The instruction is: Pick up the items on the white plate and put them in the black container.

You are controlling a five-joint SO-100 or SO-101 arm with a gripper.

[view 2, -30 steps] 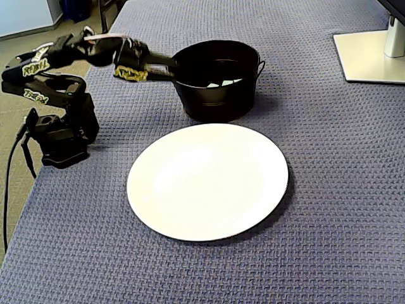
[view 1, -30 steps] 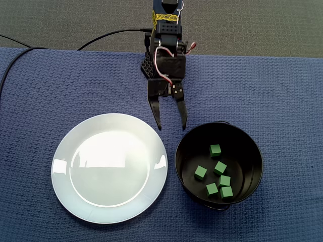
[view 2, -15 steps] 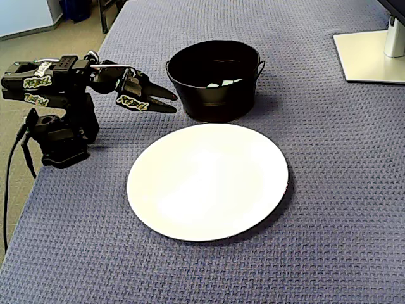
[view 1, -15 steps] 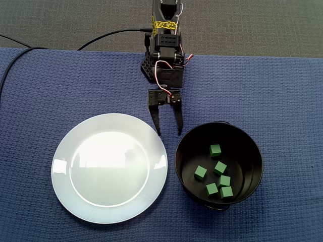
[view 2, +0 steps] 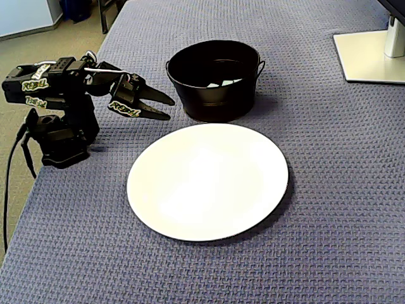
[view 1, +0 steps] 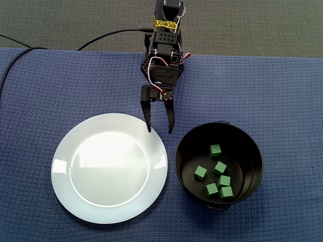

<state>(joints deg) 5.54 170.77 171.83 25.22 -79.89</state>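
The white plate (view 1: pixel 109 167) (view 2: pixel 207 180) lies bare in both fixed views, nothing on it. The black container (view 1: pixel 219 164) (view 2: pixel 215 78) stands beside it; from above it holds several green cubes (view 1: pixel 215 150). My gripper (view 1: pixel 159 131) (view 2: pixel 169 109) hovers open and holds nothing, just past the plate's far rim and left of the container in the view from above. Its fingers point toward the gap between plate and container.
The arm's black base (view 2: pixel 58 136) sits at the edge of the blue woven cloth (view 1: pixel 282 101). A black cable (view 1: pixel 106 36) trails off from it. A white monitor foot (view 2: pixel 370 54) stands at the far right corner in the side view.
The gripper has drawn back from the container's rim and swung left toward the plate's edge, lowering a little. It stays open and holds nothing.
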